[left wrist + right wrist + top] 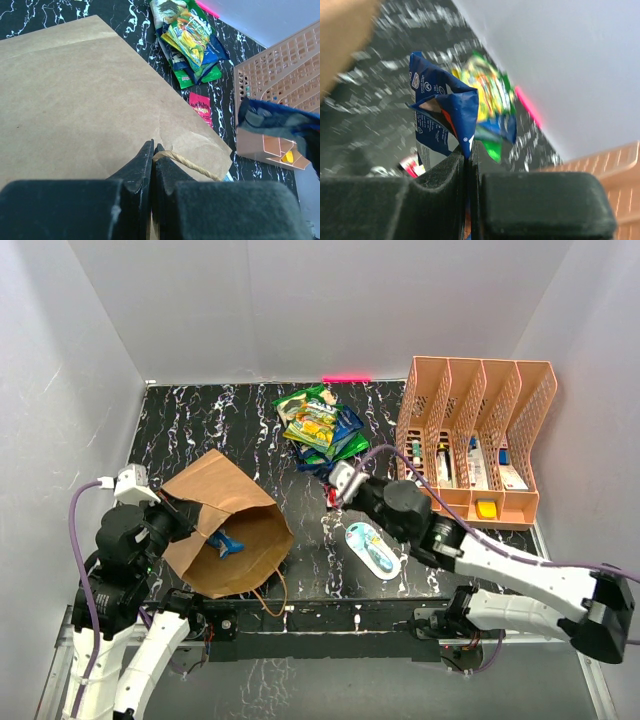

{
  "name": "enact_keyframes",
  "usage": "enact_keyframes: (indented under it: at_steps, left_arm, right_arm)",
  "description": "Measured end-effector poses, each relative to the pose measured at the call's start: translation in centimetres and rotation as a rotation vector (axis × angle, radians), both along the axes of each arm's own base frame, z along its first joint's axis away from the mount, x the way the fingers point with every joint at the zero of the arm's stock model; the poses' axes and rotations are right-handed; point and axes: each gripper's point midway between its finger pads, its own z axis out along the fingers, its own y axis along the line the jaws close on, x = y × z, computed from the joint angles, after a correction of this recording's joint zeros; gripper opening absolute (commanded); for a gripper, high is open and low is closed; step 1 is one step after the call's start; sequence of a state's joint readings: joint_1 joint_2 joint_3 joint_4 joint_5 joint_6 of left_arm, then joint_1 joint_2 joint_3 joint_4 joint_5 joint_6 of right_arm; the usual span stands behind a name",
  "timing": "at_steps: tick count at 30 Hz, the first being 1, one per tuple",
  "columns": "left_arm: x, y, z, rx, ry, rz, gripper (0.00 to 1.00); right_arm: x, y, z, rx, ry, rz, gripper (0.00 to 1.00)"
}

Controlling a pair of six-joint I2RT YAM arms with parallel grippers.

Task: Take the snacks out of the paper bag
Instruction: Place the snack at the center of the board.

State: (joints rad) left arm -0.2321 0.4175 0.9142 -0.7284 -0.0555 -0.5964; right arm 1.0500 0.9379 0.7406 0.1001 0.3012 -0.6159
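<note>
The brown paper bag (225, 515) lies on its side at the left, its mouth facing the near right. My left gripper (154, 150) is shut on the bag's rim where the twisted handle (195, 167) comes out. A blue packet (226, 544) lies inside the mouth. My right gripper (468, 150) is shut on a dark blue snack packet (445, 107), held above the table between the bag and the snack pile (320, 425). The same held packet (277, 122) shows in the left wrist view. A small red packet (201, 106) lies near the pile.
A peach mesh organizer (480, 410) with small boxes stands at the back right. A white-and-teal blister pack (373, 547) lies under the right arm. Grey walls close in the black marbled table (220, 415) on three sides.
</note>
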Motion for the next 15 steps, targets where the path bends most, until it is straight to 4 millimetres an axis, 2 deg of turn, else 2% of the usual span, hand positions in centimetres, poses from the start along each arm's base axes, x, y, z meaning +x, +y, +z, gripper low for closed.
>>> enact_keyframes:
  at_steps: [3,7,11,15]
  left_arm:
    - [0.0,0.1,-0.1,0.004,0.003,0.006,0.00]
    - [0.0,0.2,-0.2,0.007,0.006,0.006,0.00]
    - [-0.1,0.2,-0.1,0.017,0.005,0.003,0.00]
    - [0.0,0.2,-0.1,0.026,0.006,-0.001,0.00]
  right_arm:
    - [4.5,-2.4,-3.8,-0.070,0.098,-0.159,0.08]
    - [9.0,-5.0,-7.0,-0.171,0.170,-0.348,0.08]
    - [11.6,-6.3,-10.4,-0.311,0.201,-0.463,0.08]
    - [12.7,-7.7,-13.6,-0.410,0.246,-0.519,0.08]
